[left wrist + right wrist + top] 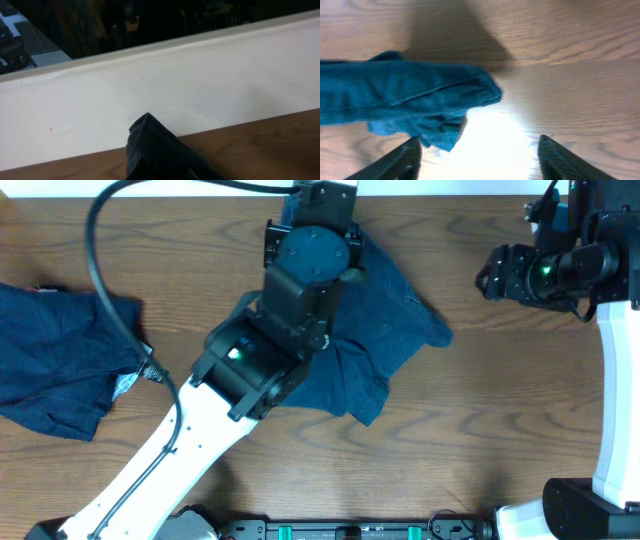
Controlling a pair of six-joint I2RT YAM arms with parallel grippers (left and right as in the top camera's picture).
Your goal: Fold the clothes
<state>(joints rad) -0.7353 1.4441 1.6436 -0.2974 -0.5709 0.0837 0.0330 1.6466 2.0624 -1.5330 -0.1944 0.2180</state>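
Navy cloth lies in two heaps on the wooden tabletop (500, 430). The central garment (395, 330) is under the left arm. Only the overhead view shows us a second garment (50, 365) at the left edge; its pale tag (126, 385) is too small to read. The left end effector (322, 198) is clamped on a raised fold (155, 150) of the central garment. The right end effector (479, 162) stands wide and empty, just short of that garment's corner.
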